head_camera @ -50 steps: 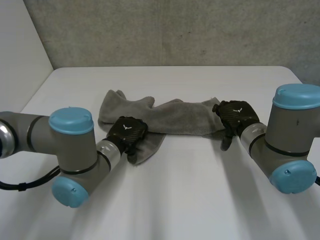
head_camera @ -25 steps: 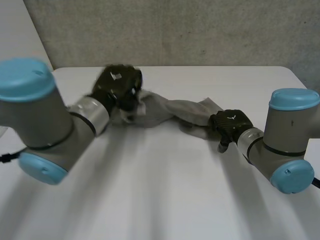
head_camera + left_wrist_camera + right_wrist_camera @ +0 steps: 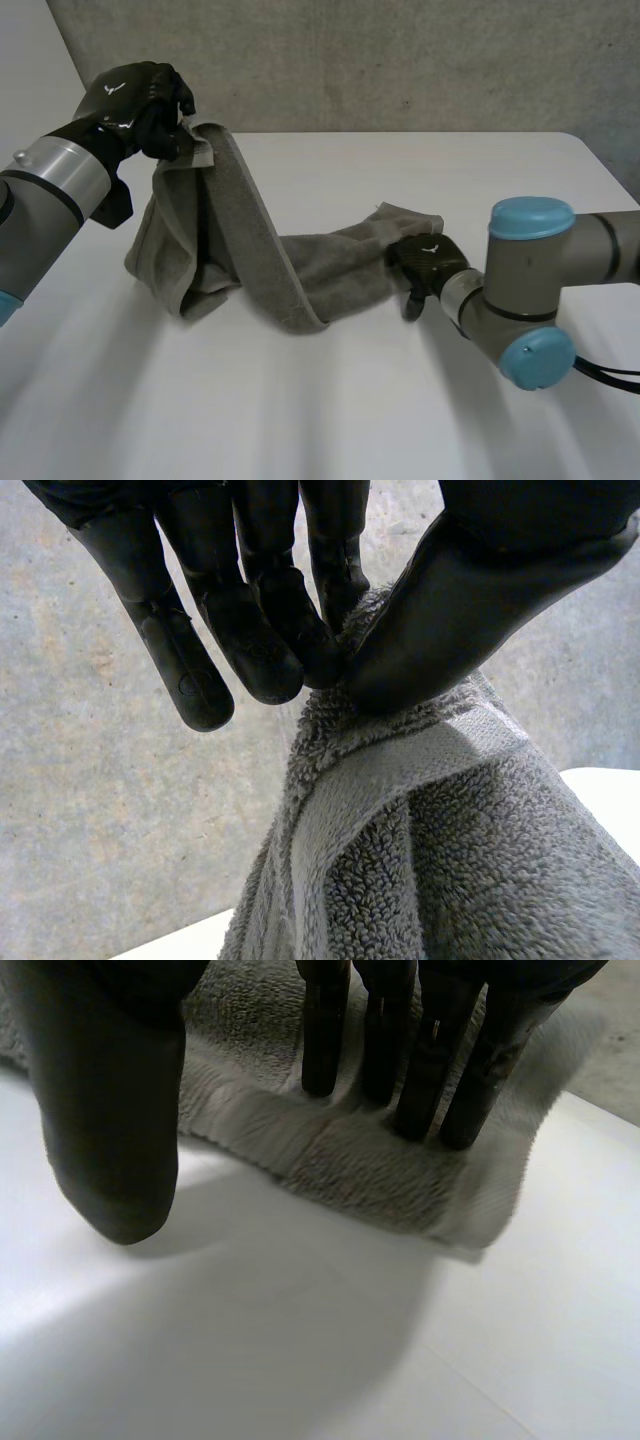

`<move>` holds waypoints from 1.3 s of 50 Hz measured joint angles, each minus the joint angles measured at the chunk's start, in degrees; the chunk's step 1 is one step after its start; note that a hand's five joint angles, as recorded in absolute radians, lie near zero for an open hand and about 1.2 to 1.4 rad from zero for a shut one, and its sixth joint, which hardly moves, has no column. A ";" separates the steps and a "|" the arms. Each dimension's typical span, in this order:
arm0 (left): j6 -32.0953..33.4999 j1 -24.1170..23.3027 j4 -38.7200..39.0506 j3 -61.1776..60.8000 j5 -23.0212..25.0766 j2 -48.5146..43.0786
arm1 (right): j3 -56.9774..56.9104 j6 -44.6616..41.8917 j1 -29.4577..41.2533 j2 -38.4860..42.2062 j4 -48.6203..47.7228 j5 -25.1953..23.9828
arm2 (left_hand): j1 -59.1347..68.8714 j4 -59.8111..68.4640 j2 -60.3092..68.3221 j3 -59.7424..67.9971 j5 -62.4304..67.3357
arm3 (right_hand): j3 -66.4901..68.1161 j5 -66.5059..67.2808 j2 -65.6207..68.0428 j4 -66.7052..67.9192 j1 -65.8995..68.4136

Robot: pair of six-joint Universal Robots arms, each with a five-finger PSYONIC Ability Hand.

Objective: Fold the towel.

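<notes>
We see a plain grey towel [image 3: 262,250], its loops an even grey all over, with a smoother, slightly paler woven band running along its edge. The left hand [image 3: 135,100] is black with a small white emblem on its back; the right hand [image 3: 428,264] is the same black and bears the same white mark. The left arm [image 3: 40,205] is grey with a bright silver ring at the wrist, and the right arm [image 3: 545,275] is grey with light-blue caps. The counter [image 3: 420,180] is plain white. The far wall [image 3: 400,60] is mottled grey with darker specks.
</notes>
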 measured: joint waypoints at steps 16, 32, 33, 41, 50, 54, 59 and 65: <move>-0.70 0.75 -0.05 -0.08 -0.21 -0.01 | -11.47 0.05 5.08 7.95 0.06 2.64 | 0.00 0.23 0.00 0.00 0.00 | 49.29 22.80 49.81 49.67 49.88; -1.75 3.02 -0.05 0.57 -0.13 0.63 | -12.70 0.80 1.84 -5.40 2.31 1.04 | 0.00 0.23 0.01 0.00 0.00 | 49.71 22.81 50.14 50.34 51.57; -1.85 3.03 -0.05 0.58 -0.12 0.65 | -12.68 0.79 1.78 -5.66 2.64 0.86 | 0.00 0.23 0.01 0.00 0.00 | 49.71 22.81 50.14 50.34 51.57; -3.12 2.58 -0.17 -0.27 0.10 1.14 | -12.10 0.47 1.29 -7.96 8.50 -0.48 | 0.00 0.23 0.01 0.00 0.00 | 49.71 22.81 50.14 50.33 51.57; -3.31 2.87 -0.24 -1.64 1.48 3.42 | -11.33 0.37 -2.65 -15.62 13.54 -4.10 | 0.00 0.23 0.01 0.00 0.00 | 49.71 22.81 50.14 50.33 51.61; -3.23 3.13 -0.26 -2.27 2.25 4.18 | -11.35 -0.15 -5.56 -19.22 16.92 -8.23 | 0.00 0.23 0.01 0.00 0.00 | 49.71 22.81 50.14 50.33 51.60; -2.99 3.49 -0.07 -4.00 2.65 4.04 | -9.10 -1.70 -6.69 -19.14 20.08 -10.45 | -0.04 0.23 0.01 0.00 0.00 | 23.89 23.60 22.50 24.20 22.97; -2.62 3.94 0.34 -6.62 2.67 2.57 | -0.09 -5.09 -6.37 -17.45 18.24 -10.81 | -0.04 0.24 0.01 0.01 0.00 | 11.97 11.86 11.93 11.69 11.66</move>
